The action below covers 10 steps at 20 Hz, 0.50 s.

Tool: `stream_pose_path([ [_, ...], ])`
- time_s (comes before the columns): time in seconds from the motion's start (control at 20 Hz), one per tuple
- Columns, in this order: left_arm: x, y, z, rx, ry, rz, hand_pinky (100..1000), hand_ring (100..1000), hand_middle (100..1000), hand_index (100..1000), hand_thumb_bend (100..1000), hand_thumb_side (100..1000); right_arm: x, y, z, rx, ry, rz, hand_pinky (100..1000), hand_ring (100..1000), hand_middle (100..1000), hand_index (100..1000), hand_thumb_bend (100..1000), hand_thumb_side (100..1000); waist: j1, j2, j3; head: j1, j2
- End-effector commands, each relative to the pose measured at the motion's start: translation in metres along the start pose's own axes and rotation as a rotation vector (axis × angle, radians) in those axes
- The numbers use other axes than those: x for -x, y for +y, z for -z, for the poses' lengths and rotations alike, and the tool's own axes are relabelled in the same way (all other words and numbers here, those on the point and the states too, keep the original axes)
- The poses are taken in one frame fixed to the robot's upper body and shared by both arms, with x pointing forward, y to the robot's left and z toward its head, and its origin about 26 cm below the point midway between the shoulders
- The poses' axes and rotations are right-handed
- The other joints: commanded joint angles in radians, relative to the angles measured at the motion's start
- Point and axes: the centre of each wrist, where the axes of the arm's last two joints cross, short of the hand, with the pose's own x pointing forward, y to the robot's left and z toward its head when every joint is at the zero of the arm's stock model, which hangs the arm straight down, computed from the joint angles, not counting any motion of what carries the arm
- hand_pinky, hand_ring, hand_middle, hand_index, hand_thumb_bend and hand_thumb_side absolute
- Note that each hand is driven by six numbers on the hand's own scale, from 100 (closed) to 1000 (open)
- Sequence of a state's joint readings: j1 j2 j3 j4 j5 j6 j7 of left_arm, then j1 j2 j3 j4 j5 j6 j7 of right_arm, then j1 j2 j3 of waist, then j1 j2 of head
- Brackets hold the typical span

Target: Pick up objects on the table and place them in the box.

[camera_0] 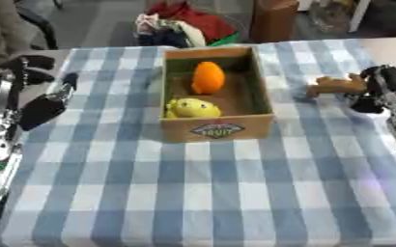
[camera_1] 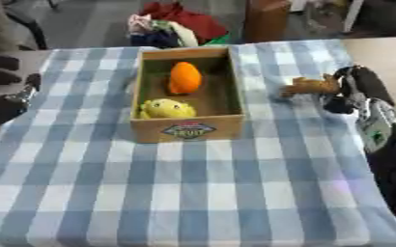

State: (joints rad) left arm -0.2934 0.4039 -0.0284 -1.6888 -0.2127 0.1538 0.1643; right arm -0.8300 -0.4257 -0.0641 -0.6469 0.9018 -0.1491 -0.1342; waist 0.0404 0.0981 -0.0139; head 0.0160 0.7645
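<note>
While held, toy (camera_1: 309, 86) (seemingly) crosswise.

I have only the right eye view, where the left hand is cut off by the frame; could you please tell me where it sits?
Observer: The left hand is whole in the left eye view. It is at the left edge of the cloth, about level with the box and well apart from it.
Operator: Thank you. Is its arm over the table?
Observer: No. The silver forearm runs down outside the cloth's left edge, from beside the hand toward the lower left corner.
</note>
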Motion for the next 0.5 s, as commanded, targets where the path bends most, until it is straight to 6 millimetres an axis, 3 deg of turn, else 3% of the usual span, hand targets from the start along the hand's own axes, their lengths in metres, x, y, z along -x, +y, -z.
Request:
stream_pose_path([
  [0.05,-0.004,0.006,0.003,-0.013,-0.019,0.008,763,622,633,710,361,231,-0.017,-0.030,0.012,0.071,-0.081,0.021,358,352,166,355,100,100,-0.004,-0.012,0.000,-0.001,-0.004],
  [0.5,-0.003,0.005,0.003,-0.005,-0.016,0.006,763,622,634,711,359,233,-0.076,-0.058,0.025,0.080,-0.291,0.105,356,355,164,356,100,100,-0.004,-0.014,0.005,-0.007,-0.005],
])
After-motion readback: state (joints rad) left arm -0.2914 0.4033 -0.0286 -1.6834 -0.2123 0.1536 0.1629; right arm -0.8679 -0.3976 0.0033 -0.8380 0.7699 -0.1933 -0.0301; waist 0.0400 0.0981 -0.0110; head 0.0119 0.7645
